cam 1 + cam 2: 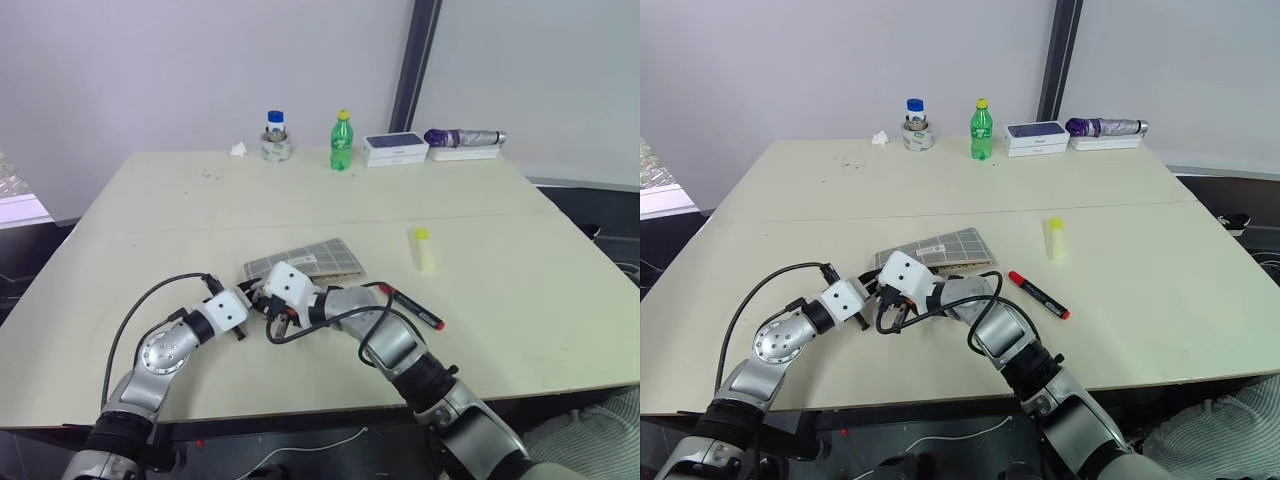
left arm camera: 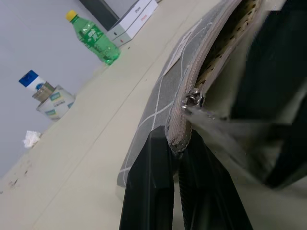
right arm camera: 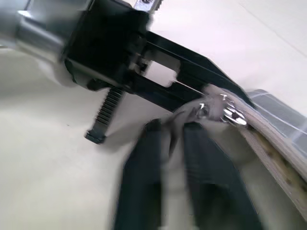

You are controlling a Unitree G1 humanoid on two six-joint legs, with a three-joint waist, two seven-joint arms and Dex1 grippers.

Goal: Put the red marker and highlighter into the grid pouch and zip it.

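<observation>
Pinching the grid pouch's (image 2: pixel 163 96) corner, the left gripper (image 2: pixel 176 143) is clamped tight; just beside it, the right gripper (image 3: pixel 169 128), fingers slightly parted, faces the zipper pull (image 3: pixel 225 111); red marker (image 1: pixel 415 307) and highlighter (image 1: pixel 424 247) lie beyond.

Head views overhead—wrist cameras near pouch (image 2: pixel 192 86).

Left fingers (image 2: pixel 178 191) clamped; right fingers (image 3: pixel 163 167) seemingly parted.

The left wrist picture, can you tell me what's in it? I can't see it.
The left claw pinches the zipper end of the grey grid pouch, whose silver zipper pull sits just beyond. Far off on the beige table stand a green bottle and a white box.
</observation>
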